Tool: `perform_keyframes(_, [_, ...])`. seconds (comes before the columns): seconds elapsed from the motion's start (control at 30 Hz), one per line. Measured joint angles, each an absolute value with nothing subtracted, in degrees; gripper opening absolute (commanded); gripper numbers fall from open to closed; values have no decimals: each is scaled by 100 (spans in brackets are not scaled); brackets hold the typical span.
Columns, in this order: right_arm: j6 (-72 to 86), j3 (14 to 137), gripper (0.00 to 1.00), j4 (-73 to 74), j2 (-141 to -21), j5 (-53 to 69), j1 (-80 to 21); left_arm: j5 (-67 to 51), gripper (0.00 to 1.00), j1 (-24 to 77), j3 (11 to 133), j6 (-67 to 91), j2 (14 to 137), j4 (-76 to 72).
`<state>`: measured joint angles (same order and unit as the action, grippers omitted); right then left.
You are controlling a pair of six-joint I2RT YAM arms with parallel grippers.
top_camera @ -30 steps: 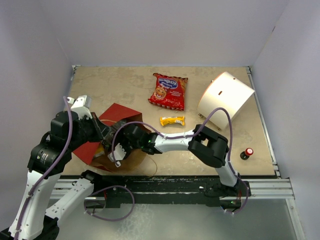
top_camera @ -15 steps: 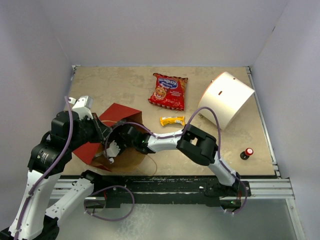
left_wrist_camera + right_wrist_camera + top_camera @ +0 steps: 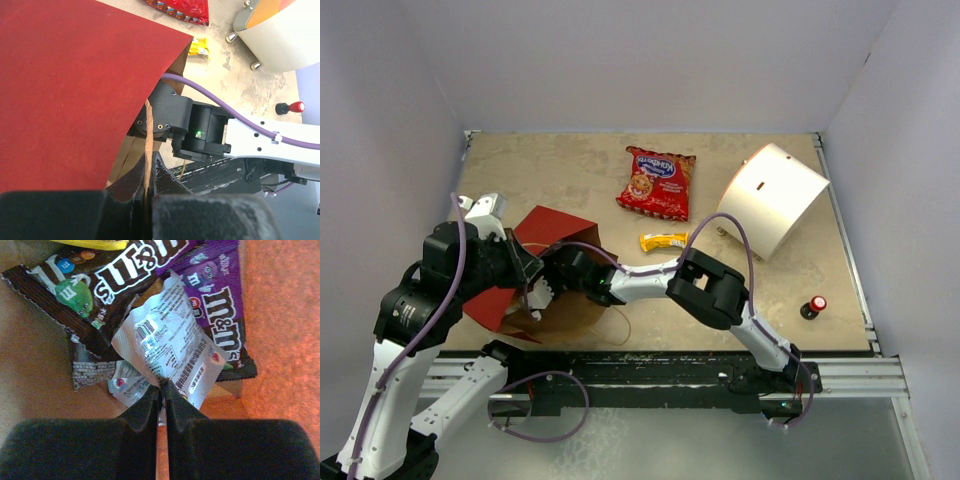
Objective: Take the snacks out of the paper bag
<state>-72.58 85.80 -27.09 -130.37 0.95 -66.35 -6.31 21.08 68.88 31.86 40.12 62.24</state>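
Bag (image 3: pixel 560 225) lies at the near-left corner of the tabletop (image 3: pixel 550 170) — left jaws clamped on its handle, right jaws inside it, clamped on a foil pack (image 3: pixel 170 347) atop candy packets (image 3: pixel 222 320).

— What fills the upper left of the frame?
— The red paper bag (image 3: pixel 75 85). At the bottom, the left fingers (image 3: pixel 167 176) are pressed together on its thin brown handle.
— And in the centre?
— The black wrist of the right arm (image 3: pixel 200 130) disappears behind the bag's red side.
— And along the top?
— On the bench (image 3: pixel 220 85) lie a red cookie bag (image 3: pixel 182 7), a yellow packet (image 3: pixel 199 47) and a white cylinder (image 3: pixel 280 30).
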Motion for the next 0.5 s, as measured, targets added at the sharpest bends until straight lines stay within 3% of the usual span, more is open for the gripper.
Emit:
perform_keyframes(0.1, [-7231,8536,0,-2635,-12888,108,-6635,-567,0,2108,6904,3181,4012,6224])
perform_keyframes(0.5, [-6788,8001,0,-2045,-11679,602,-6635,-471,0,2117,6976,3087,3983,6132])
